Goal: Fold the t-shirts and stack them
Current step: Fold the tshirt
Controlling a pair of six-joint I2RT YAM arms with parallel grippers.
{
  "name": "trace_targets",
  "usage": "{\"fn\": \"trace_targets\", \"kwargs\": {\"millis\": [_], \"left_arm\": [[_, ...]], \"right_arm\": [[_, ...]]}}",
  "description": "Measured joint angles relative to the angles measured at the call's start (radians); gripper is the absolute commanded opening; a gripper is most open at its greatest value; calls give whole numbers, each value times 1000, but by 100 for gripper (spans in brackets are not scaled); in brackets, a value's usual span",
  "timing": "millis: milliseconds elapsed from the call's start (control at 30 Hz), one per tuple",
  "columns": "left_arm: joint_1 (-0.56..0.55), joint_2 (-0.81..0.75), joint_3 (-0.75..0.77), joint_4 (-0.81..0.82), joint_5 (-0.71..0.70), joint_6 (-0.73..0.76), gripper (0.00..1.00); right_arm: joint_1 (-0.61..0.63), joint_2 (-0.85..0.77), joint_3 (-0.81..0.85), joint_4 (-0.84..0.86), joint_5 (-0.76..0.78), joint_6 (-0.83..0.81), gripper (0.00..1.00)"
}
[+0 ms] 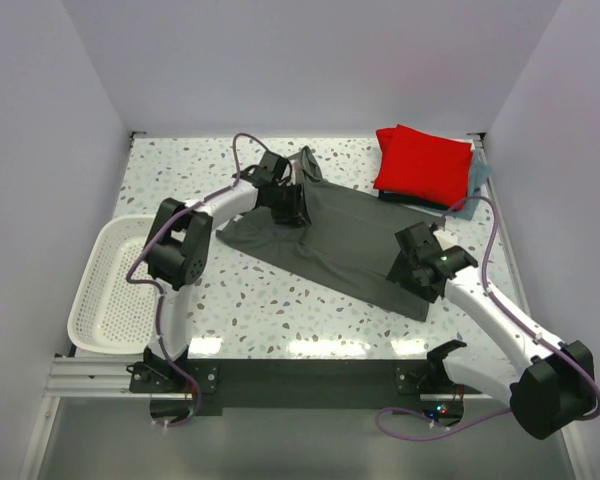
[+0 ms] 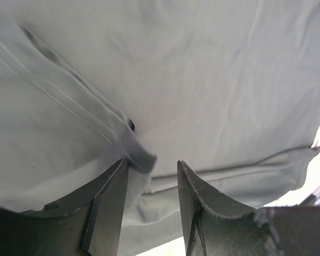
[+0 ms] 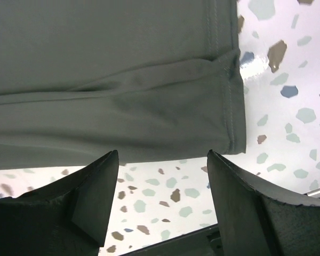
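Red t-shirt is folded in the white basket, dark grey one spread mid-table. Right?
No: top external view shows the red t-shirt folded at the far right corner, over the light blue-grey t-shirt, not in the white basket; the dark grey t-shirt is spread mid-table.

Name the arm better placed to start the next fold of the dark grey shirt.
Left. A bunched hem of the dark grey shirt sits between the fingers of the left pincer; the right pincer stands open over the table, just short of its corner.
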Motion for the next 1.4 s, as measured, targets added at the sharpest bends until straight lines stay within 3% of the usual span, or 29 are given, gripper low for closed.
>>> {"fn": "trace_targets", "kwargs": {"millis": [233,600,833,1400], "left_arm": [[47,-3,52,-21,-47,43,48],[71,-2,50,-16,-100,69,47],[87,-8,-51,17,-123,69,46],[96,-151,-282,130,-155,80,46]], "right_arm": [[5,34,132,-3,24,-48,71],[5,323,172,159,-37,-138,72],[5,437,172,236,-77,-165,72],[5,456,77,332,-140,-156,72]]}}
